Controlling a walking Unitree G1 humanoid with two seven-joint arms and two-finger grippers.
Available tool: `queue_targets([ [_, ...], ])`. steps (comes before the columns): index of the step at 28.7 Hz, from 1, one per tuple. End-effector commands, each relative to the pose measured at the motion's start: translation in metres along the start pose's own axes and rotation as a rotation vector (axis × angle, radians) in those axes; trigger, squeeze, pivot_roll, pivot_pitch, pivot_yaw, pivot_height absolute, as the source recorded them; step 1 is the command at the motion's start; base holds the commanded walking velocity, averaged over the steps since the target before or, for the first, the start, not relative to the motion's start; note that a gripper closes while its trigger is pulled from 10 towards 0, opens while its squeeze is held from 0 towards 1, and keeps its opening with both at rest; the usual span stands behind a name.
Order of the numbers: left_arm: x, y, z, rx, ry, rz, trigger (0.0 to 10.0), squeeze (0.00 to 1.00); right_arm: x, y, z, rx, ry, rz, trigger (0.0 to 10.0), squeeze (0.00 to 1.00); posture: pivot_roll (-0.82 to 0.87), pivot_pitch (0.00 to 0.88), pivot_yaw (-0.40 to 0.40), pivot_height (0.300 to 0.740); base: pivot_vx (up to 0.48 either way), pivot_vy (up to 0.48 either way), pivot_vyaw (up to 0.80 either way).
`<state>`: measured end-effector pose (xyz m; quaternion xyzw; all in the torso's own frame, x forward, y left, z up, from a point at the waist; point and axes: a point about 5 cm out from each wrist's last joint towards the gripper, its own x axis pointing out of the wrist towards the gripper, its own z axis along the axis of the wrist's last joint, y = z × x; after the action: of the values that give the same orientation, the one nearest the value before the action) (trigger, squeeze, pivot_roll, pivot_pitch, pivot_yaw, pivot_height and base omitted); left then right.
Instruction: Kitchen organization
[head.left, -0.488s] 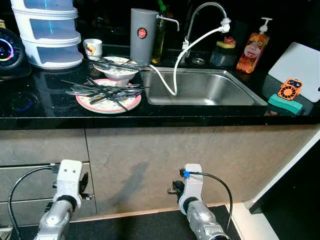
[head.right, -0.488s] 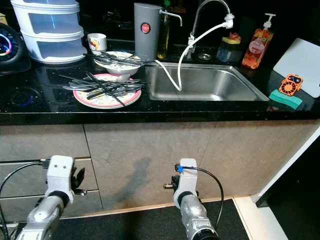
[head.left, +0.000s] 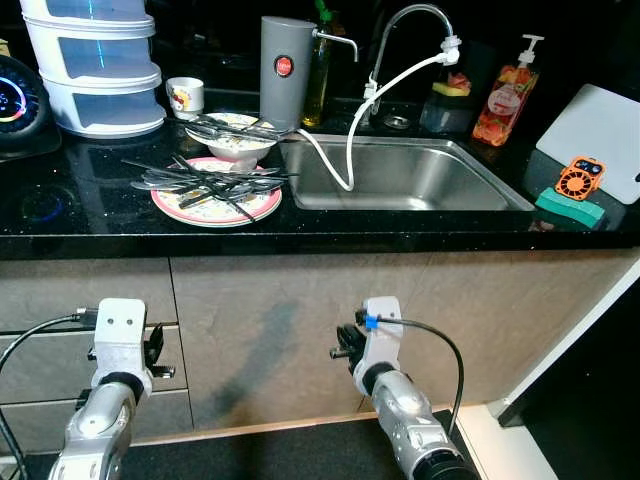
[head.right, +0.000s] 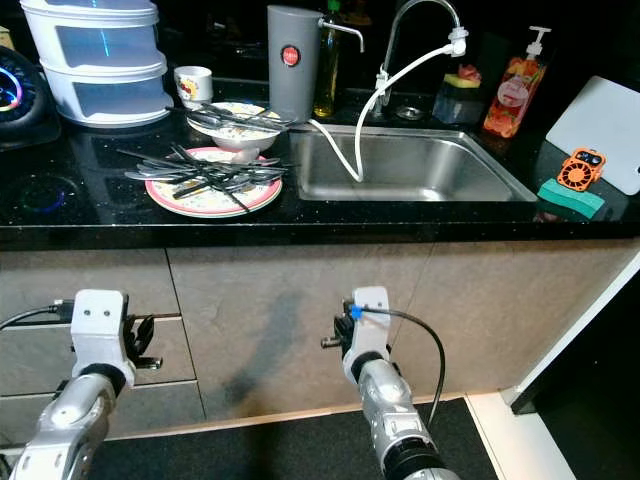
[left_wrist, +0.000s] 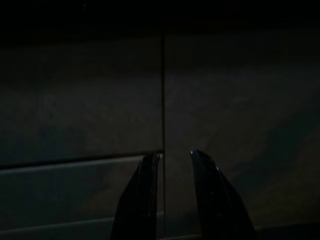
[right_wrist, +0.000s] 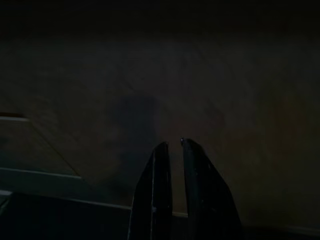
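A patterned plate (head.left: 262, 208) on the black counter (head.left: 90, 215) carries a heap of dark cutlery (head.left: 205, 180). Behind it a white bowl (head.left: 232, 146) holds more cutlery, and a small mug (head.left: 186, 97) stands further back. The steel sink (head.left: 400, 175) lies right of them. Both silver arms hang low before the cabinet fronts, the left arm (head.left: 118, 335) by the drawers, the right arm (head.left: 382, 340) under the sink. My left gripper (left_wrist: 172, 154) is open and empty, facing a drawer seam. My right gripper (right_wrist: 171, 142) is slightly open, facing a plain cabinet door.
A grey jug (head.left: 282, 70), a tap with a white hose (head.left: 350, 140), a soap bottle (head.left: 505, 95) and a white stacked container (head.left: 95, 60) line the back. A white board (head.left: 600, 130) and an orange gadget (head.left: 580, 180) on a green sponge (head.left: 570, 207) sit at right.
The left arm has risen slightly and shifted left along the drawers. The right arm has moved slightly left and up. The counter items are unchanged.
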<state>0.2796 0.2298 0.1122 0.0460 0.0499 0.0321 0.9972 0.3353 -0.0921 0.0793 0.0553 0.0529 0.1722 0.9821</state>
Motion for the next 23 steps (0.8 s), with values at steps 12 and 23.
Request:
queue_targets([
  [12,-0.020,-0.013,0.040,-0.071,-0.181,-0.029,10.0,0.00,-0.006,0.006,0.051,0.050,-0.207,-0.013,10.0,0.00,0.00,0.090,-0.098,0.740,0.000,0.000,0.00],
  [23,-0.023,-0.001,0.053,-0.006,-0.184,0.014,10.0,0.00,-0.009,-0.018,0.070,0.053,-0.222,-0.110,10.0,0.00,0.00,0.108,-0.094,0.740,0.000,0.000,0.00],
])
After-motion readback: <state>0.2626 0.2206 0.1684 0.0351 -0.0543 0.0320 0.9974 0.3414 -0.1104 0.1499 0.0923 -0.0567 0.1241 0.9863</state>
